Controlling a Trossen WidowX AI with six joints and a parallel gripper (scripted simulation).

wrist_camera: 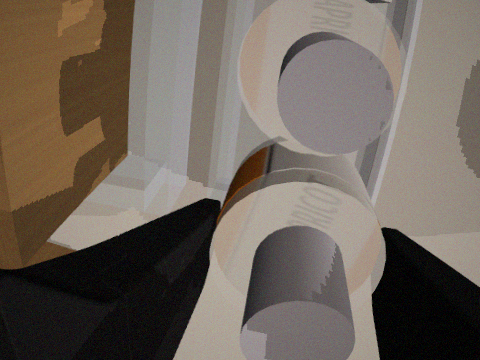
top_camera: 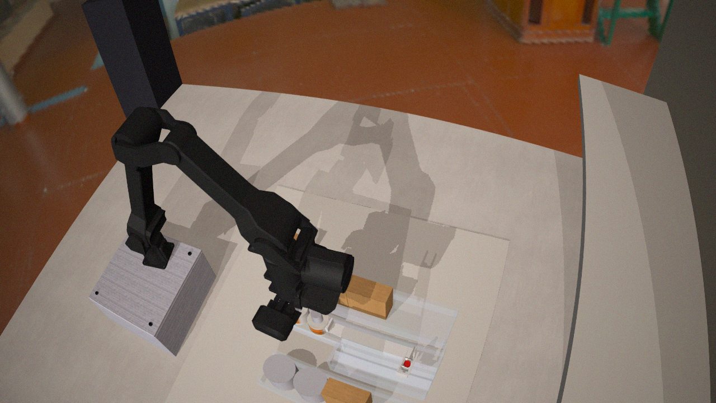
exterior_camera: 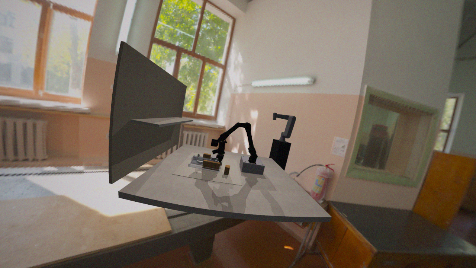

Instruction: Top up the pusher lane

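Note:
My gripper [wrist_camera: 299, 231] [exterior_camera: 219, 159] is shut on a clear-lidded jar [wrist_camera: 230, 240] with a grey knob and an orange band. Its lid lettering partly reads "RICO". A similar jar [top_camera: 317, 326] [wrist_camera: 260, 75] stands in the middle lane [wrist_camera: 197, 100], its lid reading "APRI". The held jar is at the front of that lane and appears against the lane jar in the wrist view. The white pusher plate [top_camera: 329, 325] is just behind the lane jar. A red knob [top_camera: 406, 364] shows farther back. The held jar's base and the low front stop are hidden.
Orange boxes [top_camera: 370, 296] [wrist_camera: 40, 100] stand in the neighbouring lane, close to one finger. Grey round-topped items [top_camera: 279, 369] and another orange box [top_camera: 348, 390] stand in the other side lane. A loose orange block [exterior_camera: 226, 169] stands on the mat.

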